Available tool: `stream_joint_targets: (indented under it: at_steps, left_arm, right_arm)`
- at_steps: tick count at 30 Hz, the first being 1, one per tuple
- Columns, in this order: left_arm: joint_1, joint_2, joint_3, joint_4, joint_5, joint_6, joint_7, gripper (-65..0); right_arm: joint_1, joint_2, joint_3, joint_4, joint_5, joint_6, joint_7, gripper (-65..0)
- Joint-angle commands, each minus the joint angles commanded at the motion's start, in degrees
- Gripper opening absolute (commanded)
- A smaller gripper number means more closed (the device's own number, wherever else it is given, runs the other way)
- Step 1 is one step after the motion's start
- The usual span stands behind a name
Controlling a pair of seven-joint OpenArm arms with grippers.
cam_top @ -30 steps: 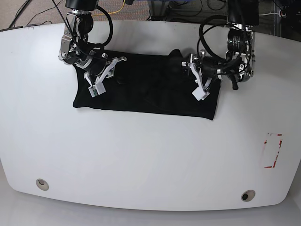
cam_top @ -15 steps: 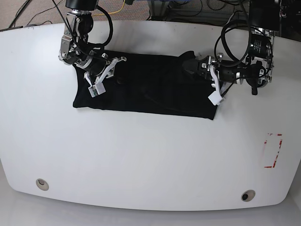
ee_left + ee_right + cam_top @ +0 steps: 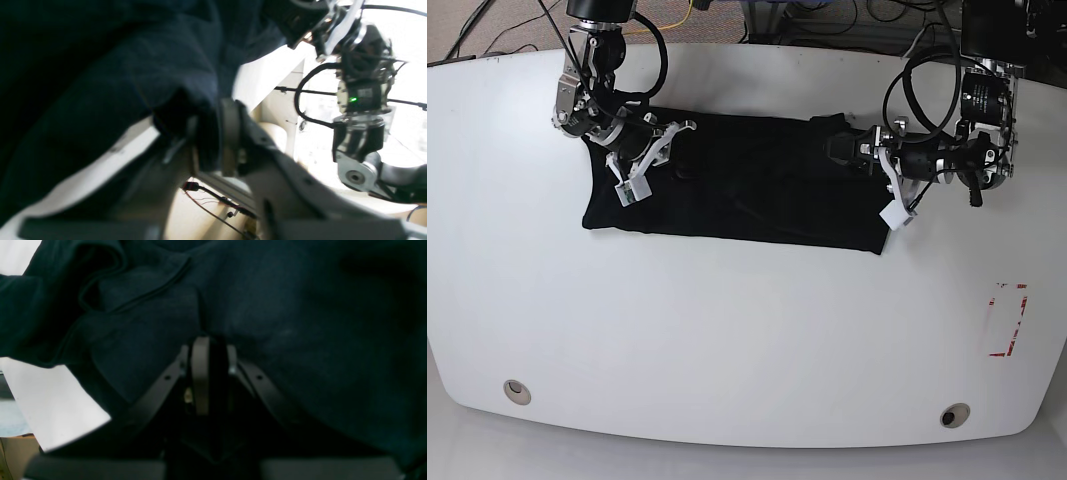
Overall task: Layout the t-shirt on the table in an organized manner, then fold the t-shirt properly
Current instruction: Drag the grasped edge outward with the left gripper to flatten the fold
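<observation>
Since the earlier base frames, the left gripper (image 3: 859, 157) has drawn outward toward the table's right edge, pulling its end of the cloth with it, while the right gripper (image 3: 632, 150) has stayed put.

From the base view, the plain black soft-fabric t-shirt (image 3: 747, 180) lies as a long flat band on the far half of the large glossy white table (image 3: 727, 330), nearer the far edge than the near one. Each gripper sits on one end of the shirt. A red tape mark (image 3: 1006, 320) lies near the right edge, and two round grommet holes (image 3: 517, 390) sit along the near edge.

Through the left wrist view, the picture is blurred, yet the left gripper's fingers (image 3: 229, 133) appear clenched on a bunched fold of the t-shirt (image 3: 116, 73), lifted off the table (image 3: 260, 76).

By the right wrist view, the right gripper's fingers (image 3: 200, 373) are pinched together on a ridge of the shirt (image 3: 283, 323), with white table (image 3: 53, 400) showing at the lower left.
</observation>
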Motion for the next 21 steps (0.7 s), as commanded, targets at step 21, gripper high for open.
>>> stream_joint_targets:
  at_steps: [21]
  left_arm:
    - [-2.1,-6.2,5.8,5.5,-6.1,-0.1,0.0,-46.8]
  right_arm:
    - [0.0,0.0,0.0,0.0,0.0,0.00,0.0,-58.7]
